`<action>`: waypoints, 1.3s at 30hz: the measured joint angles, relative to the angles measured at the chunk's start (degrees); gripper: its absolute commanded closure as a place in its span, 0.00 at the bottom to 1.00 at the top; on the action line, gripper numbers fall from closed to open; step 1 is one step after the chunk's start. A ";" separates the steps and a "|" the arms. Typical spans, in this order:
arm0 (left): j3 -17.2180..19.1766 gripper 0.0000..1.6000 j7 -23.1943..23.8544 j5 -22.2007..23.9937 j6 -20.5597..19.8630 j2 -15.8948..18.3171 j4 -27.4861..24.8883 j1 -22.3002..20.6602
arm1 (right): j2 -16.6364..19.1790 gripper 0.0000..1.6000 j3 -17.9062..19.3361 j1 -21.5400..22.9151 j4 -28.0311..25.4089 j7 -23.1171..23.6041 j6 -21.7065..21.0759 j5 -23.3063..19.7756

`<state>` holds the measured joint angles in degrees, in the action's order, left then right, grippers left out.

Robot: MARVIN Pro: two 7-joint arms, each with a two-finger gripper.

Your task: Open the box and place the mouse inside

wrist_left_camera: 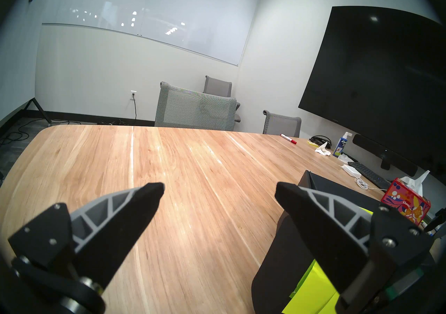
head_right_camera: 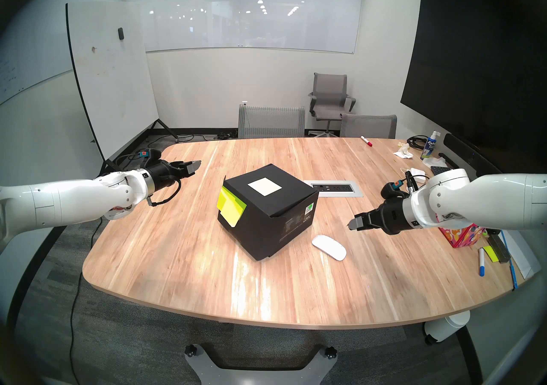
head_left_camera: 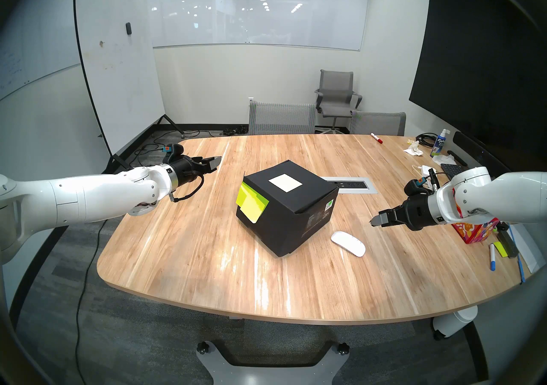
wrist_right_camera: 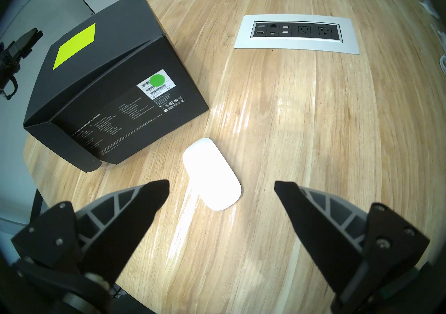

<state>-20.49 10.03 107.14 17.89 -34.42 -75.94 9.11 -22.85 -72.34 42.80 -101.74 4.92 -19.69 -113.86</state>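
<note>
The box (head_left_camera: 285, 208) stands closed at table centre, its sticky-note flap facing left. The left gripper (head_left_camera: 213, 163), jaws apart and empty, hovers left of and beyond that flap, the nearer arm for opening. The mouse (wrist_right_camera: 212, 173) lies just right of the box, below the right gripper (wrist_right_camera: 221, 190), likewise apart; its long axis runs obliquely.

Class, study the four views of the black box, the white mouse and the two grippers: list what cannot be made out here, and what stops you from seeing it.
- Inside of the box: hidden in every view by its closed lid.
- Small print on the box side: too small in the head views, blurred in the right wrist view.
- Mouse surface detail: washed out by glare in the right wrist view.
- Box in the left wrist view: mostly hidden behind the left gripper finger and cut off by the edge.
</note>
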 measured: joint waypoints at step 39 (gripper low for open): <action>-0.15 0.00 1.01 0.79 -3.03 -1.03 2.32 -0.06 | 0.00 0.00 -0.01 -0.02 0.02 0.02 0.00 -0.02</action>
<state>-20.64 11.03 107.93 14.87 -35.45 -73.62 9.05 -22.85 -72.35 42.78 -101.73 4.94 -19.69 -113.88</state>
